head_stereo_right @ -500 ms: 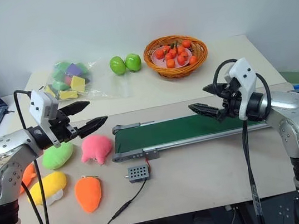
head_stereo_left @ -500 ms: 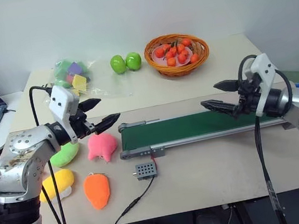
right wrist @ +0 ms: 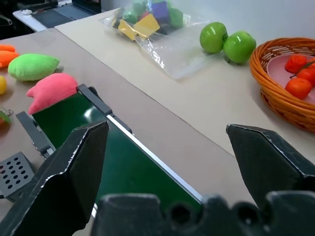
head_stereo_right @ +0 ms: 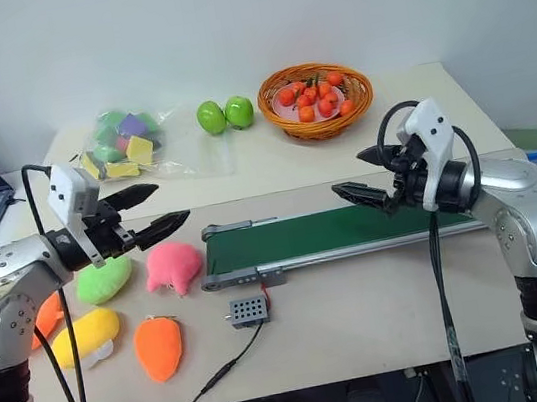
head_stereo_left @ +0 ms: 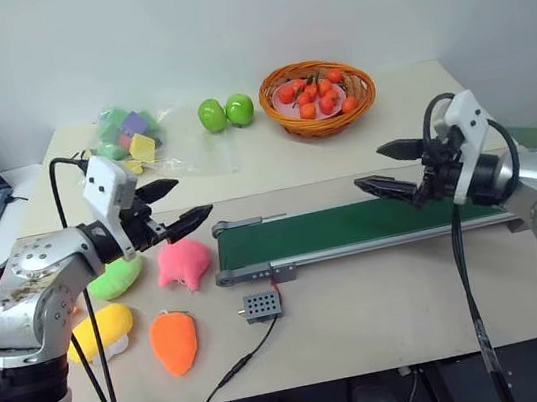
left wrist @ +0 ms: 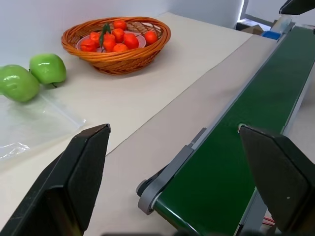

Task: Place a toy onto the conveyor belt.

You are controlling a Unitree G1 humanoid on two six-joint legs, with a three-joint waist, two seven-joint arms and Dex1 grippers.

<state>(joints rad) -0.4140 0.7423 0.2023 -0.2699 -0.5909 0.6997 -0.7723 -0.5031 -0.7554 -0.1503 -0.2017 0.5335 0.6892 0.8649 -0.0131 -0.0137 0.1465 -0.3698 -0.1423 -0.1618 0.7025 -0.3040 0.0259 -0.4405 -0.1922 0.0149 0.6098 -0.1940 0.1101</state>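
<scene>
Hanging above the bench (head_stereo_left: pixel 387 315), the left hand (head_stereo_left: pixel 192 198) was wide open and held nothing, and the right hand (head_stereo_left: pixel 370 168) was wide open and empty too, up over the green conveyor belt (head_stereo_left: pixel 353 226). A pink plush (head_stereo_left: pixel 183 262) lay just under the left hand with a green plush (head_stereo_left: pixel 118 277) beside it. The orange-red toy (right wrist: pixel 7 58) lay on the bench past the green plush, partly hidden by the left arm and well apart from the belt.
</scene>
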